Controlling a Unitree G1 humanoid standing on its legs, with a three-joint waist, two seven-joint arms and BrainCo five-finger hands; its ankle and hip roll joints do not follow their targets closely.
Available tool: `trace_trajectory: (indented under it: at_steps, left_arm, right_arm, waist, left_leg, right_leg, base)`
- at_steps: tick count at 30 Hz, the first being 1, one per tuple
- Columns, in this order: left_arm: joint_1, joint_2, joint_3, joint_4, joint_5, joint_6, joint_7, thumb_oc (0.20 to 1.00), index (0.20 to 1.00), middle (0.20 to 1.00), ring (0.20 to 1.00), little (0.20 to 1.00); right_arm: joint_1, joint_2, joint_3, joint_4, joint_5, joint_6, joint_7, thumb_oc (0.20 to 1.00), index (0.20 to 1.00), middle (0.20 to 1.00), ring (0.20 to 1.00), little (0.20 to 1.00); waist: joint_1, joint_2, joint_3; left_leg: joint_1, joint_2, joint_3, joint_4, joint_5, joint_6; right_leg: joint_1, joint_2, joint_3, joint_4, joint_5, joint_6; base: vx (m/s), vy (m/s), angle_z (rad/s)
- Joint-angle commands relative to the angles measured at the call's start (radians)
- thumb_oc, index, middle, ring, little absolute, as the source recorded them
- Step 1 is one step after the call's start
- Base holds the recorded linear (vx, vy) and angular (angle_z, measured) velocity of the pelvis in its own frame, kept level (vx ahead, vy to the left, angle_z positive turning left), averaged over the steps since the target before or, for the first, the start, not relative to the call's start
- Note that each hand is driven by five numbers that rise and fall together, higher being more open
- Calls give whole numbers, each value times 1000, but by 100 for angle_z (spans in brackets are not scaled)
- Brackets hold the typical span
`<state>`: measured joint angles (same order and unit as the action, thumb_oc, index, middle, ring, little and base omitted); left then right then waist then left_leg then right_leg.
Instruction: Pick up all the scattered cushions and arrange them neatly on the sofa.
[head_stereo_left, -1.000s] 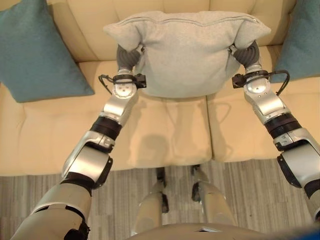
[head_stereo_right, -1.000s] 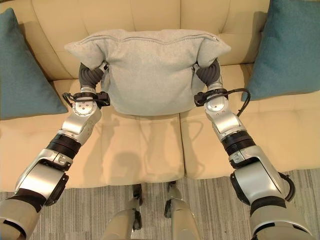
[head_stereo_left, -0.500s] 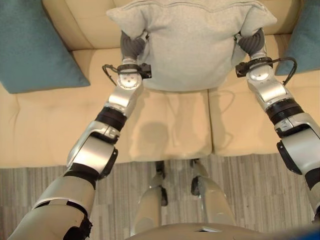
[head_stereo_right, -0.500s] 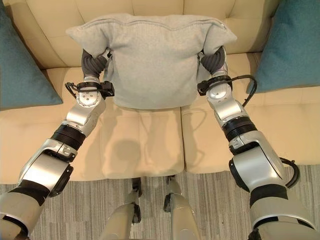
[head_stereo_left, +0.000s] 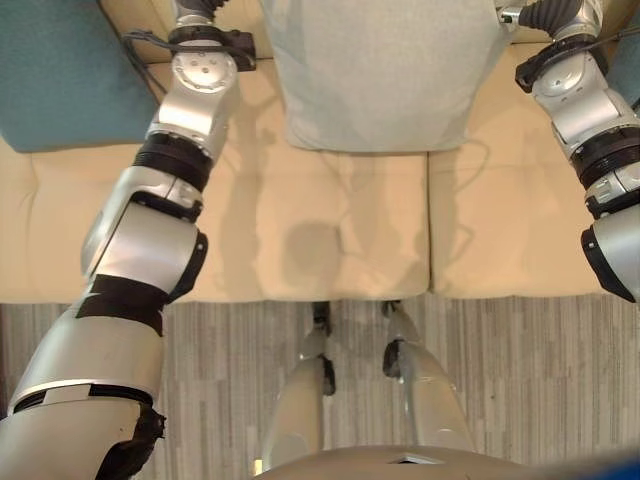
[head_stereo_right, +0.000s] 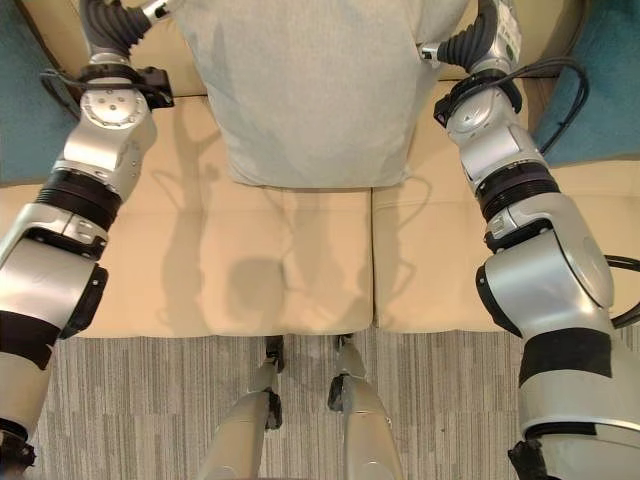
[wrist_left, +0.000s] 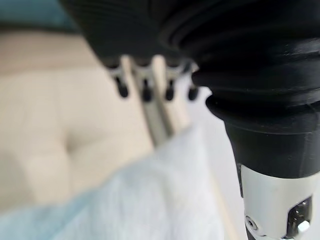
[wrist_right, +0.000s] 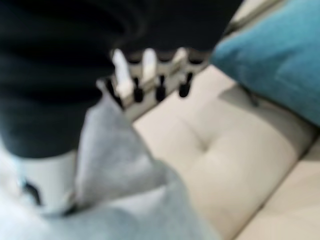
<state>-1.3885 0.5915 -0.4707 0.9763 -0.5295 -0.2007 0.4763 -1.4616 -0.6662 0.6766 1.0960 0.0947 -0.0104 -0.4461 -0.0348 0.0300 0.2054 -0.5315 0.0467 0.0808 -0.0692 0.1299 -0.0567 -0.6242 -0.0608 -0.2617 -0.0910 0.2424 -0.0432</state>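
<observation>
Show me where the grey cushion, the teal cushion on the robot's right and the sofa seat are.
grey cushion (head_stereo_right: 310, 90): right eye view, middle of its front face.
teal cushion (wrist_right: 280, 55): right wrist view, its face near a corner.
sofa seat (head_stereo_left: 330, 230): left eye view, bare middle seat pad.

A home living room: cream tufted sofa (head_stereo_left: 330, 230), teal cushions (head_stereo_left: 60, 70), striped grey carpet (head_stereo_left: 220, 380).

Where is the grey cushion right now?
The grey cushion is in the middle of the head views, between the teal cushions, let go by both hands and resting on the sofa seat.
</observation>
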Motion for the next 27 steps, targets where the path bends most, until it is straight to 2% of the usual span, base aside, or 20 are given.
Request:
trace_trajectory:
  at_steps: [1,4,8,9,12,13,14,16,17,18,22,23,24,25,27]
  left_arm:
    - [-60,73,-41,48,-44,-52,-26,1000,1000,1000,1000,1000]
    - [-2,117,-15,-5,-54,-63,-37,1000,1000,1000,1000,1000]
    - [218,172,67,-217,-3,-72,-55,1000,1000,1000,1000,1000]
    - [290,196,88,-285,28,-73,-64,1000,1000,1000,1000,1000]
    - [553,201,197,-484,82,-76,-95,1000,1000,1000,1000,1000]
    - [801,153,302,-622,100,-74,-133,1000,1000,1000,1000,1000]
    - [888,148,327,-666,119,-64,-153,1000,1000,1000,1000,1000]
    - [1042,67,369,-703,144,-56,-185,1000,1000,1000,1000,1000]
    - [1240,-20,417,-691,167,-36,-254,1000,1000,1000,1000,1000]
    - [1241,-20,416,-692,167,-36,-254,1000,1000,1000,1000,1000]
    - [1390,-111,436,-570,186,3,-319,1000,1000,1000,1000,1000]
    - [1455,-178,429,-444,195,35,-344,1000,1000,1000,1000,1000]
    - [1469,-199,413,-349,271,47,-351,1000,1000,1000,1000,1000]
    - [1469,-200,413,-348,271,46,-351,1000,1000,1000,1000,1000]
    - [1474,-237,409,-230,282,62,-345,1000,1000,1000,1000,1000]
  right_arm:
    - [-119,-42,37,30,41,-37,-15,1000,1000,1000,1000,1000]
    - [-81,-100,17,-13,73,-48,-7,1000,1000,1000,1000,1000]
    - [93,-196,-66,-181,83,-72,31,1000,1000,1000,1000,1000]
    - [167,-239,-88,-243,55,-74,45,1000,1000,1000,1000,1000]
    - [458,-284,-262,-419,39,-101,81,1000,1000,1000,1000,1000]
    - [721,-286,-390,-545,10,-116,136,1000,1000,1000,1000,1000]
    - [835,-280,-462,-592,-18,-110,145,1000,1000,1000,1000,1000]
    - [1034,-204,-570,-628,9,-140,190,1000,1000,1000,1000,1000]
    - [1257,-101,-668,-628,-11,-139,241,1000,1000,1000,1000,1000]
    - [1260,-101,-670,-630,-11,-139,242,1000,1000,1000,1000,1000]
    - [1400,18,-676,-534,-74,-125,279,1000,1000,1000,1000,1000]
    - [1455,85,-653,-457,-126,-112,292,1000,1000,1000,1000,1000]
    - [1467,131,-622,-352,-139,-112,305,1000,1000,1000,1000,1000]
    - [1466,131,-621,-350,-139,-114,305,1000,1000,1000,1000,1000]
    - [1463,176,-571,-251,-159,-107,309,1000,1000,1000,1000,1000]
  waist:
    - [9,-20,-27]
    - [7,-24,-33]
    - [6,-30,-35]
    - [5,-31,-36]
    - [3,-34,-36]
    - [2,-38,-38]
    - [1,-42,-42]
    - [-2,-45,-48]
    - [-8,-47,-62]
    - [-8,-48,-64]
    - [-16,-51,-80]
    - [-19,-49,-95]
    - [-20,-49,-100]
    - [-21,-49,-100]
    - [-19,-51,-109]
  left_leg:
    - [59,4,-14,-18,13,-75]
    - [82,0,-9,-18,9,-74]
    - [138,-2,-2,-18,-9,-70]
    - [156,-4,0,-18,-15,-69]
    - [212,-5,4,-18,-35,-64]
    - [260,-2,9,-18,-51,-64]
    - [280,-2,10,-18,-52,-64]
    - [322,-3,13,-18,-64,-65]
    - [371,0,17,-18,-72,-69]
    - [368,-2,16,-18,-69,-68]
    - [425,5,26,-18,-76,-69]
    - [454,3,31,-18,-77,-68]
    - [475,5,39,-18,-81,-65]
    - [476,5,39,-18,-82,-65]
    - [496,5,44,-18,-79,-64]
  right_leg:
    - [100,-48,44,4,-66,213]
    - [122,-50,44,4,-66,213]
    - [175,-50,42,4,-76,210]
    - [193,-49,43,4,-81,208]
    - [250,-51,40,4,-95,205]
    - [299,-52,36,4,-114,203]
    - [320,-54,35,4,-118,202]
    - [362,-54,29,4,-133,201]
    - [418,-54,17,4,-154,201]
    - [415,-55,17,4,-152,201]
    - [475,-50,6,4,-167,199]
    - [507,-48,6,4,-169,201]
    - [529,-46,9,4,-173,200]
    - [530,-46,9,4,-173,200]
    - [548,-40,14,4,-176,199]
  base:
    - [31,14,1]
    - [0,0,0]
    - [44,14,1]
    - [49,14,7]
    - [86,5,6]
    - [145,-3,-1]
    - [153,-4,-1]
    - [141,-10,1]
    - [128,-21,2]
    - [118,-26,4]
    - [31,-11,-2]
    - [6,-1,3]
    - [0,0,0]
    - [0,0,0]
    - [-18,-19,-4]
